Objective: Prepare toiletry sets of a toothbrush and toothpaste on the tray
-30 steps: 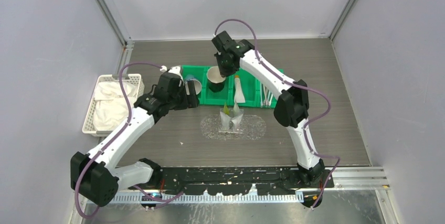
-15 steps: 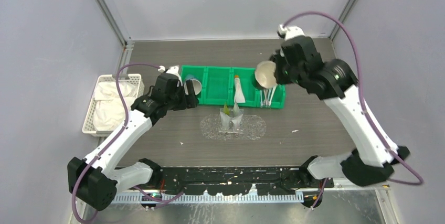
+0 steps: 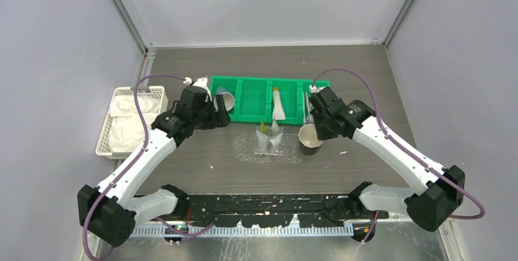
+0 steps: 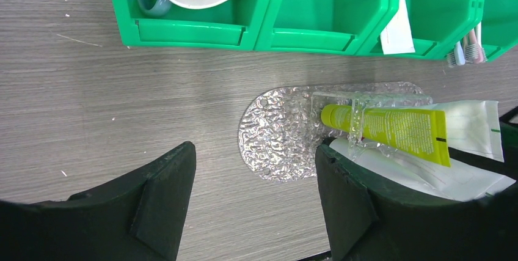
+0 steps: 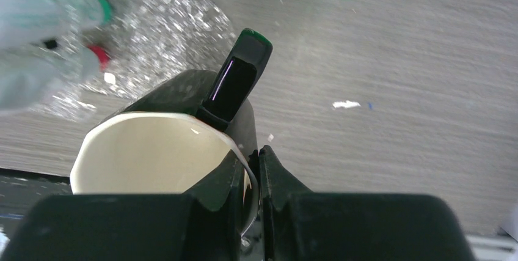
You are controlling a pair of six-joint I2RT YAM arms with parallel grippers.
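Mug now at tray end, right tool pinching its rim — left wrist view shows left tool agape.

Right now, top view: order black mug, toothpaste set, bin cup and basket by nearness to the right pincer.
1. Black mug, gripped by the right pincer.
2. Toothpaste set, on the tray, centre.
3. Cup, bin's left end.
4. Basket, far left.

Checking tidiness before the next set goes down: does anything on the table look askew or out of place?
Yes, but not the tubes: the yellow-green one and the white ones stand upright in a clear holder on the glittery transparent oval tray, within its edge. A few small white scraps do litter the grey wood-grain table.
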